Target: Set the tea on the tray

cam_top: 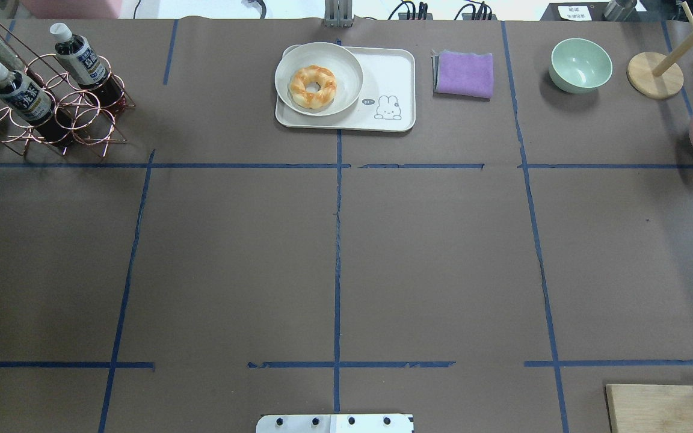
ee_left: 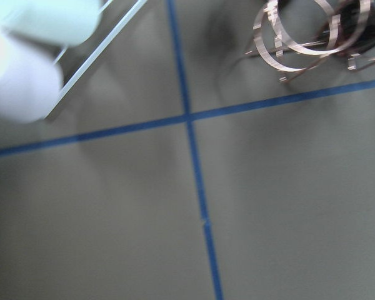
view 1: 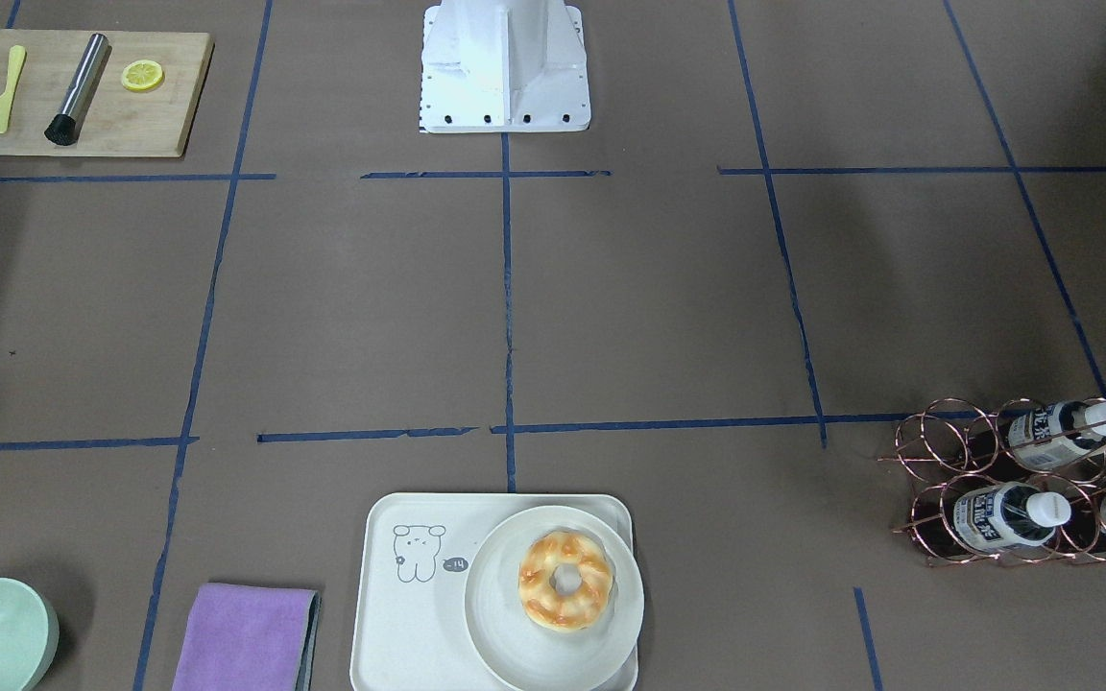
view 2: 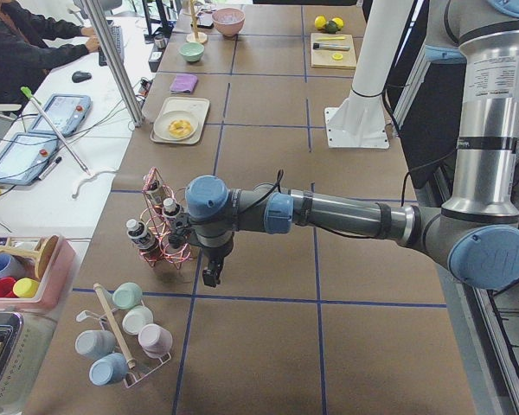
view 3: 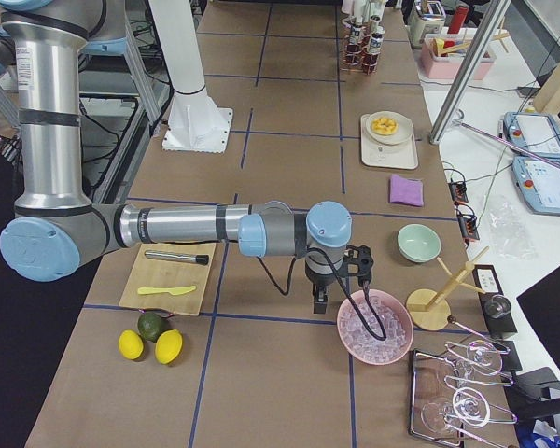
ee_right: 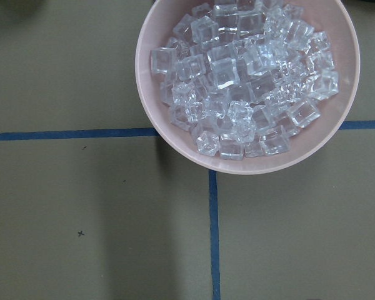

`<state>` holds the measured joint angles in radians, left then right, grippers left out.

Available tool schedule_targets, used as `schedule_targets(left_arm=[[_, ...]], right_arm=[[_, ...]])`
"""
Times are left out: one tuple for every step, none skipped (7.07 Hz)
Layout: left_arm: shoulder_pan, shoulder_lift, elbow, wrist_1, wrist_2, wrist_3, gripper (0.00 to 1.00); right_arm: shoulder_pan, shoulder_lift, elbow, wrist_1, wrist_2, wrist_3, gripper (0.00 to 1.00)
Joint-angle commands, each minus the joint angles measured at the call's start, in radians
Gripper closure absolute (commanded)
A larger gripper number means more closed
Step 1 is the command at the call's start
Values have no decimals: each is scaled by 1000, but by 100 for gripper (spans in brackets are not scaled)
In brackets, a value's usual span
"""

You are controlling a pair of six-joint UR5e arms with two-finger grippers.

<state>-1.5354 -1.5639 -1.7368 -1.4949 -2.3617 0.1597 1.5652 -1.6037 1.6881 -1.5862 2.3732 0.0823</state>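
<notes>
Three small clear plastic tea bottles (cam_top: pixel 18 90), filled with dark brown liquid and topped with white screw caps, stand upright in a copper wire rack (cam_top: pixel 91 114) at the far-left corner of the brown paper-covered table (cam_top: pixel 232 252). They are well apart from the cream-white rounded rectangular tray (cam_top: pixel 391 69), which lies at the middle of the far edge. The tray carries a round white plate (cam_top: pixel 351 72) holding a glazed ring doughnut (cam_top: pixel 312 86).

The left arm's fingers (view 2: pixel 210 277) hang just beside the rack, near the left edge. The right arm's fingers (view 3: pixel 318 305) hang near the right edge, beside a pink bowl (ee_right: pixel 142 62) of ice cubes (ee_right: pixel 247 81). Both pairs of fingers are open.
</notes>
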Motion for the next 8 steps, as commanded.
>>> schedule_targets(left_arm=[[50, -49, -42, -7, 1, -14, 0], [70, -97, -49, -8, 1, -105, 0], [83, -126, -50, -13, -2, -188, 0], [127, -122, -76, -89, 4, -265, 0], [142, -114, -72, -223, 10, -427, 0], [152, -102, -57, -387, 13, -597, 0], [152, -90, -52, -519, 75, -694, 0], [187, -84, -55, -577, 163, -750, 0]], right_arm=[[-1, 5, -1, 0, 1, 0, 0], [-1, 5, 1, 0, 0, 0, 0], [-1, 5, 1, 0, -2, 0, 0], [-1, 7, 1, -1, -5, -1, 0], [-4, 13, 4, -2, -5, -1, 0], [-4, 13, 4, -2, -6, -1, 0], [-4, 14, 4, 0, -5, -1, 0], [-4, 19, 5, 9, -5, -1, 0]])
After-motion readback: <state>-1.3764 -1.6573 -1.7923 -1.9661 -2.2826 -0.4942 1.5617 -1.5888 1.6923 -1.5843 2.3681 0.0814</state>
